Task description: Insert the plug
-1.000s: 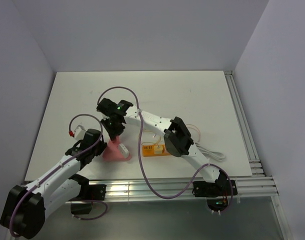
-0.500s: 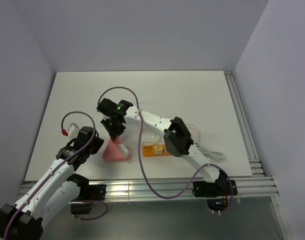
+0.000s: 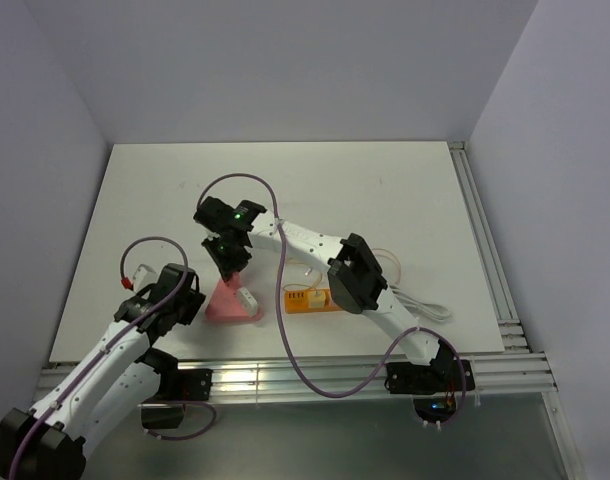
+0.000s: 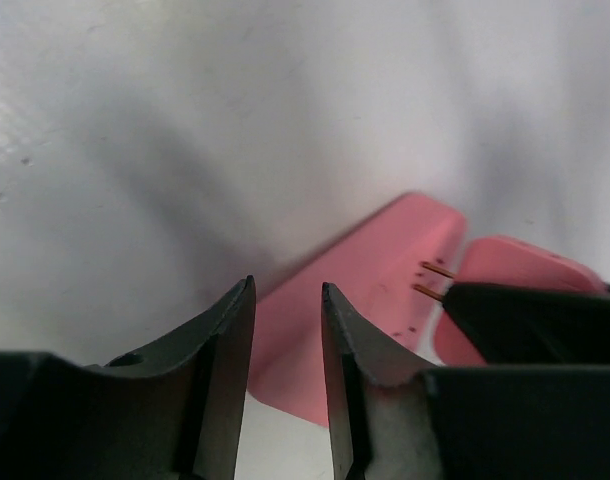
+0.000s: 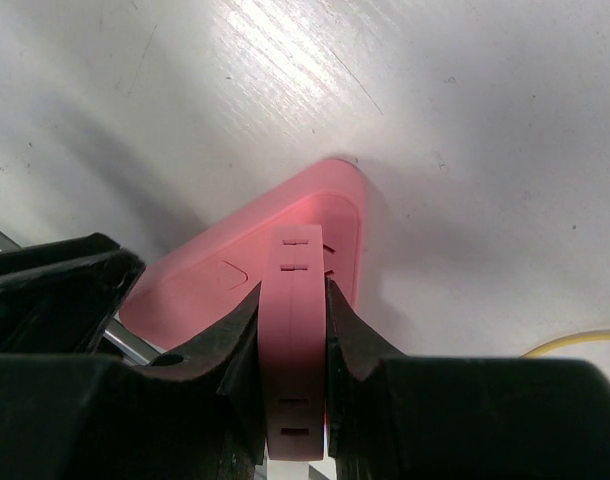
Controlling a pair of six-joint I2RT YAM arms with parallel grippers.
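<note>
Your left gripper (image 4: 285,300) has pulled back from the socket (image 4: 385,250), jaws apart, holding nothing. Your right gripper (image 5: 293,298) squeezes the slotted top of the pink stand, near the table's (image 3: 335,190) front edge.

Left arm (image 3: 105,355) and right arm (image 3: 305,240) both had white links with black joint housings. A purple cable (image 3: 235,177) looped loosely off each. A green light (image 3: 240,212) glowed on the right wrist housing. The bases (image 3: 430,378) were black; the fingers (image 4: 225,360) were black, tapered and matte.
</note>
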